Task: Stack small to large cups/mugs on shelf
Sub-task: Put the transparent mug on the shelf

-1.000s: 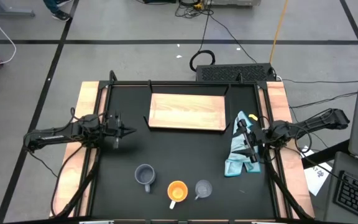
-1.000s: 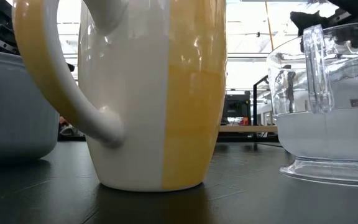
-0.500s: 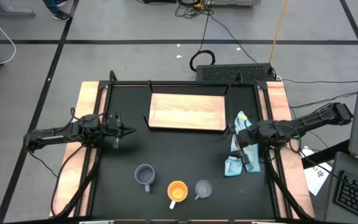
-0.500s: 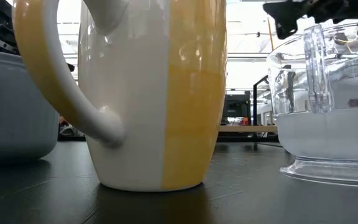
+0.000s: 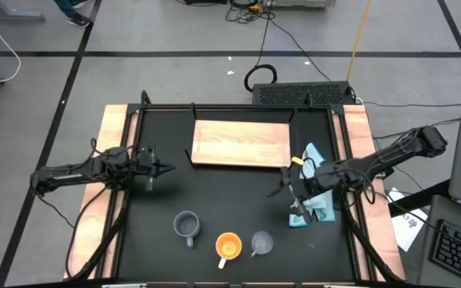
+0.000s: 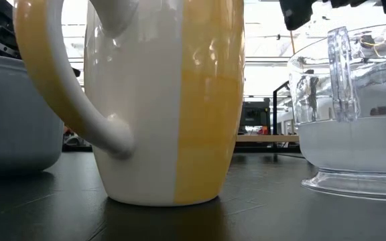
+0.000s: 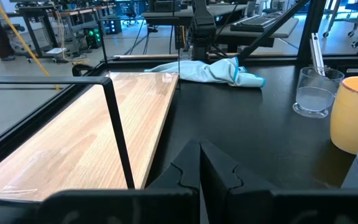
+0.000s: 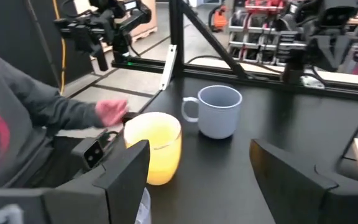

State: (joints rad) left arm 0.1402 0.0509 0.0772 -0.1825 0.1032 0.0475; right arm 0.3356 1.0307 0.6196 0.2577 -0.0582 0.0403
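Light-wood shelf lies at twelve o'clock; blue-grey mug, orange mug and glass cup line six. Right gripper, jaws apart, hovers at four; left gripper, shut, waits at nine. Only the right wrist view shows a person's hand.

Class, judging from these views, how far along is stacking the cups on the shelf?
Done: nothing; the shelf is bare. In hand: the open right gripper hovers above the table by the blue cloth, holding nothing. The shut left gripper waits at the left. Left: the blue-grey mug, orange mug and glass cup all stand unstacked at the front.
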